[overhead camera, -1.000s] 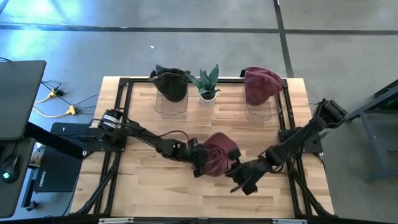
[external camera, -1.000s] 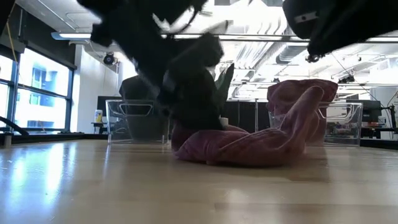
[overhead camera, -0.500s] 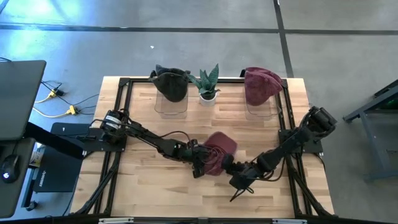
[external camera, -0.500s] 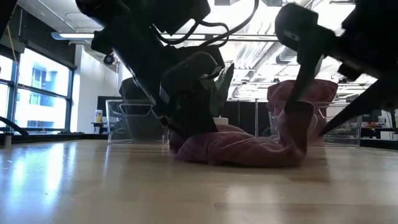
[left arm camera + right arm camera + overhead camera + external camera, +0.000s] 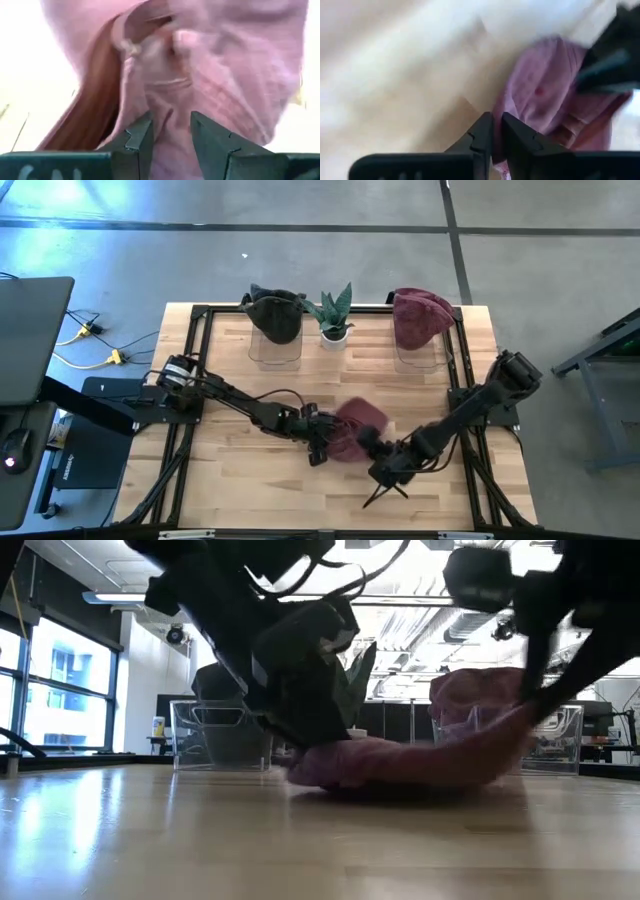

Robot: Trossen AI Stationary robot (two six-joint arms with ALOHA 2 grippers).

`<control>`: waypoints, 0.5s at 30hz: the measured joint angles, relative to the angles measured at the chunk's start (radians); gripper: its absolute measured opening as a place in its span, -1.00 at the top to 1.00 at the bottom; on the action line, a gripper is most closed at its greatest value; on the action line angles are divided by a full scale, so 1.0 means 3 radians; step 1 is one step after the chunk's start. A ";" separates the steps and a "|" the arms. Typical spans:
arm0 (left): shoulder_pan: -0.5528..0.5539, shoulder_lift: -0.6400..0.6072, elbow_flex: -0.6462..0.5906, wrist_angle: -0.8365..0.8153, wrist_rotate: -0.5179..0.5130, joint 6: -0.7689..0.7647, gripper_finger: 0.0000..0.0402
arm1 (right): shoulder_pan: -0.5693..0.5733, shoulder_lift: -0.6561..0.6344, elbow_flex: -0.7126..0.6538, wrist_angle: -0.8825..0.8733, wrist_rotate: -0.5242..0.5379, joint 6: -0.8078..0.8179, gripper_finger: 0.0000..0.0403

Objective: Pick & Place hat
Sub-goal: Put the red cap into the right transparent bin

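Note:
A maroon hat lies near the table's middle, toward the near side. In the low view it stretches out almost level between the two arms. My left gripper is at the hat's left side, part open around its cloth. My right gripper is at the hat's near right side, shut on its edge. My left gripper has a fold of the hat's cloth between its two fingers, coming down at a slant from the table's left. That end of the hat sits low over the table. My right gripper pinches the hat's edge between its nearly closed fingers, coming from the table's near right. That end of the hat is raised off the table, and the cloth is drawn out toward the left gripper.
At the far edge stand a clear container with a dark hat on it, a small potted plant, and a clear container with another maroon hat on it. Black frame rails run along the table's sides.
My right gripper has come down, still shut on the hat's edge. The hat's upright right part has come down; the hat is now drawn out flat between the two grippers, its right end raised.

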 joint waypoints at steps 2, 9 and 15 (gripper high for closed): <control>0.0000 -0.0011 -0.0002 -0.0007 0.0002 0.0001 0.39 | 0.0003 -0.0004 0.0177 -0.0103 -0.0261 0.0245 0.81; 0.0000 -0.0018 -0.0003 0.0089 0.0038 0.0012 0.39 | 0.0001 -0.0008 0.0352 -0.0133 -0.0286 0.0474 0.77; 0.0000 -0.0018 -0.0003 0.0473 0.0126 0.0015 0.39 | 0.0001 0.0073 0.0349 -0.0182 -0.0327 0.0397 0.80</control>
